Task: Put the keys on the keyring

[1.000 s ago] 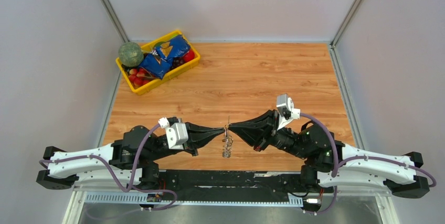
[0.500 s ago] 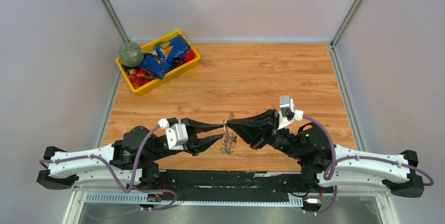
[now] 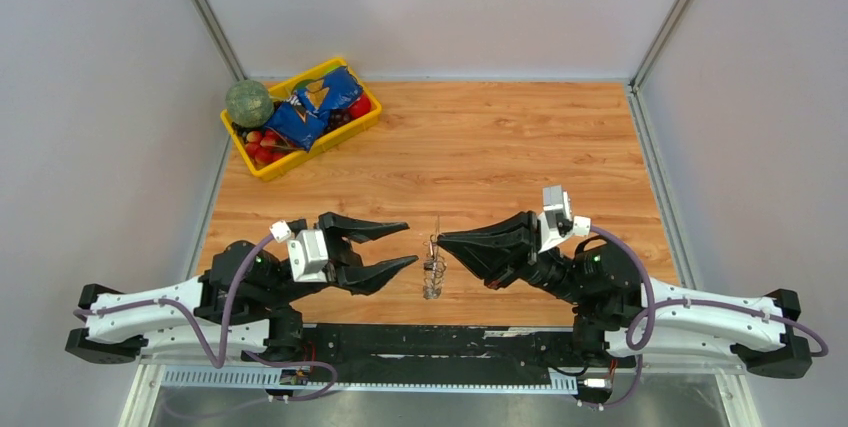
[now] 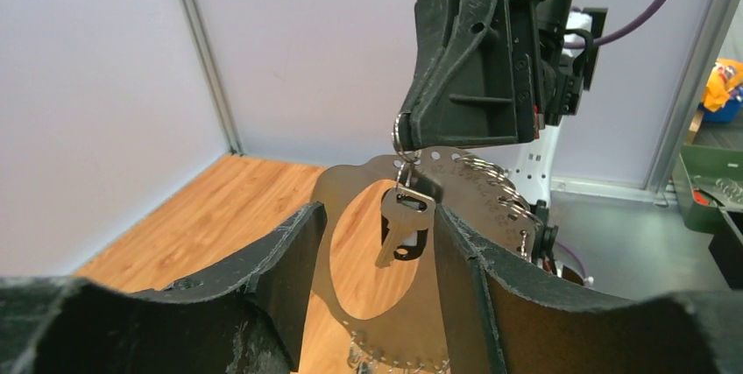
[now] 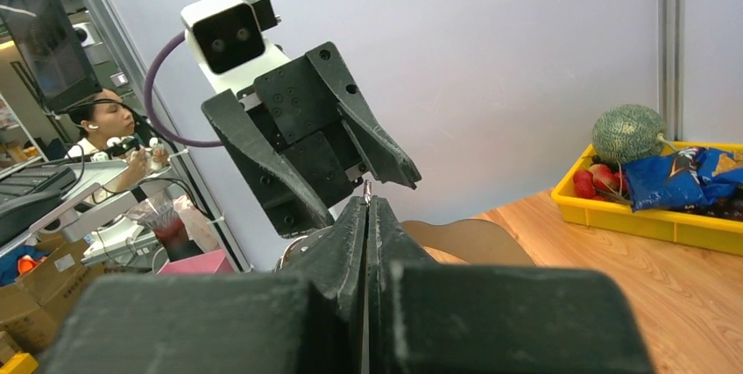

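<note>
Keyring (image 4: 346,183) pinched in right claw (image 3: 440,239), keys (image 4: 401,227) dangling, lower ones cut off, left claw (image 3: 412,244) spread wide

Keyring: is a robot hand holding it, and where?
Yes. The right gripper pinches the keyring at its top; the left gripper is open, holding nothing.

In the top view the keyring (image 3: 433,265) is looking so tiny that its keys (image 3: 431,288) cannot be counted. In the left wrist view the left gripper (image 4: 377,210) is covering both its sides, and the picture's bottom edge is cutting off its lowest part. In the right wrist view the right gripper (image 5: 366,201) is hiding nearly all of it, and the yellow bin (image 5: 644,221) is running off the right edge.
</note>
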`<state>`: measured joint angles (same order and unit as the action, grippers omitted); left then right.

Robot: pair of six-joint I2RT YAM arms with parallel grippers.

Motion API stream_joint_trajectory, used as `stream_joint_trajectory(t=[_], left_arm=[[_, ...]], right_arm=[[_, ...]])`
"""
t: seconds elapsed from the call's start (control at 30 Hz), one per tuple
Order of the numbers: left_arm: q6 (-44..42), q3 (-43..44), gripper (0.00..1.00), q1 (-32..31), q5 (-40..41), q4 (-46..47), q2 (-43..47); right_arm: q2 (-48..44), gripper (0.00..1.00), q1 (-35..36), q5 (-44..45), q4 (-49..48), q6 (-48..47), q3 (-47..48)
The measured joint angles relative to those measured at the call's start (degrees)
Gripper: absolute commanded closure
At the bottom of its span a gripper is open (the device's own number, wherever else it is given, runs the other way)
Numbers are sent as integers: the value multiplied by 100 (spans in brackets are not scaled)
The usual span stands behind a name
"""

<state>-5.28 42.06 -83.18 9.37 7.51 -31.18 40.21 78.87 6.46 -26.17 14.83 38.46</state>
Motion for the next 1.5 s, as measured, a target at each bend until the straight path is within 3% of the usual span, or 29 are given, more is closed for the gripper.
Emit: stream_joint_trajectory(t=[0.63, 0.87, 1.5], left_arm=[[772, 238, 50, 0, -732, 393, -245], [1003, 278, 58, 0, -957, 636, -275], [914, 750, 62, 0, -962, 848, -605]], right_arm=[[-243, 100, 0, -824, -540, -619, -341], [-61, 100, 0, -1163, -1631, -1095, -723], [302, 100, 59, -1552, -3860, -1792, -960]])
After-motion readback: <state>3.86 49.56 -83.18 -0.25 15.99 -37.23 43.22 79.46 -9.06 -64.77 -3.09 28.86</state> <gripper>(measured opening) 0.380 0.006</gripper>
